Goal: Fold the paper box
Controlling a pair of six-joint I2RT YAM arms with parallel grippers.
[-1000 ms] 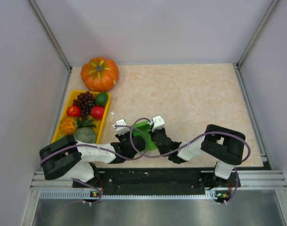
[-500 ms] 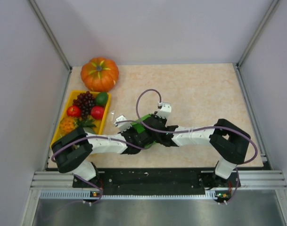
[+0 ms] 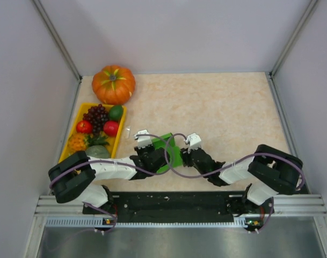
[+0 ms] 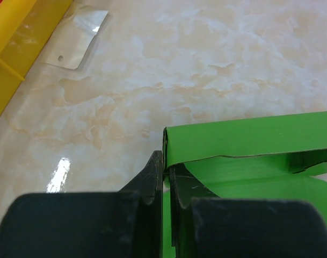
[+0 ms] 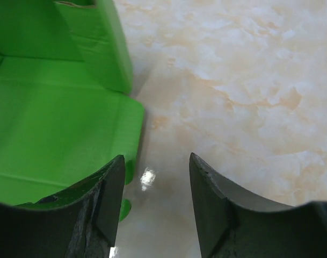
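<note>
1. My left gripper (image 4: pixel 164 177) pinches tight on a raised wall of the paper box (image 4: pixel 249 140).
2. My right gripper (image 5: pixel 155 199) gapes, holding nothing (box at its ten o'clock).
3. Box sits toward the table's (image 3: pixel 233 107) six o'clock edge.

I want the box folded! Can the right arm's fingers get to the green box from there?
Probably yes. The right fingers are open, empty and close beside the box, with only bare table between them. The left fingers pinch its other side, out of the way.
</note>
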